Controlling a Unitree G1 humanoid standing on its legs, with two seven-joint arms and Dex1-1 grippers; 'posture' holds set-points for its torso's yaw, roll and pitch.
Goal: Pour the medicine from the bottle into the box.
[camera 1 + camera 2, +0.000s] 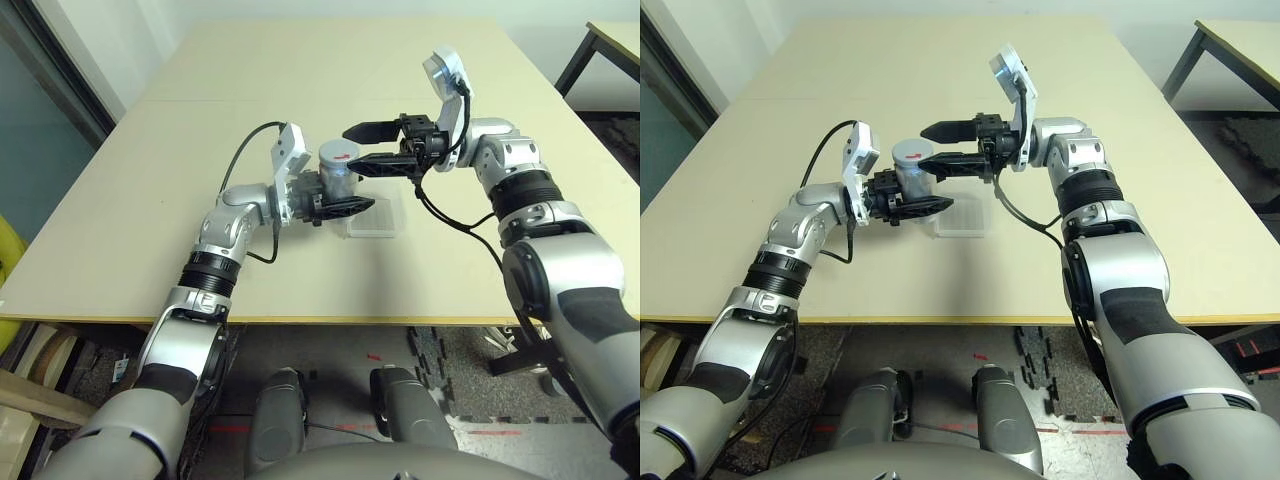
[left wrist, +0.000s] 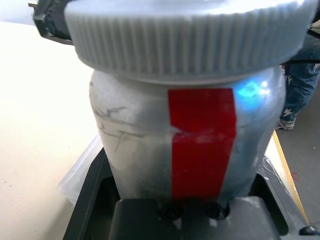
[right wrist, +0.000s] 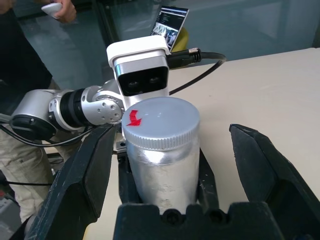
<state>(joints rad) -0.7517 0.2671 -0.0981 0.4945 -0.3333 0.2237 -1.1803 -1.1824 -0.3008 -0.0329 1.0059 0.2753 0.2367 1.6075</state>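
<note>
Bottle point(image 1: 337, 172) upright, long axis vertical, grey cap point(image 3: 161, 121) on, red mark on cap top; held off tabletop, just beside/above near-left edge of box point(image 1: 375, 219). Red label strip facing L wrist cam. Medicine not visible, presumably inside, cap shut.

L gripper point(image 1: 335, 205): clamped on bottle's lower body, fingers horizontal, pointing toward robot's right.

R gripper point(image 1: 372, 147): spread wide, nothing held, fingers point(image 3: 82, 175) straddling cap, one each side, apart from it; approach axis horizontal, from robot's right, roughly opposite L gripper. Cap centred between R fingers, level w/ them.

Key relation: cap lies straight ahead of R gripper, inside its span; R arm = nearer free effector. Judged step: uncapping, i.e. R closes on cap, twists about vertical axis while L steadies body. Pour not yet begun.

Box: clear, shallow, flat on table point(image 1: 150, 200), appears empty. Risk (judged): slip on ribbed cap; bottle tilt if L grip low.

Person point(image 3: 30, 30) beside L arm, seen in R wrist view.
</note>
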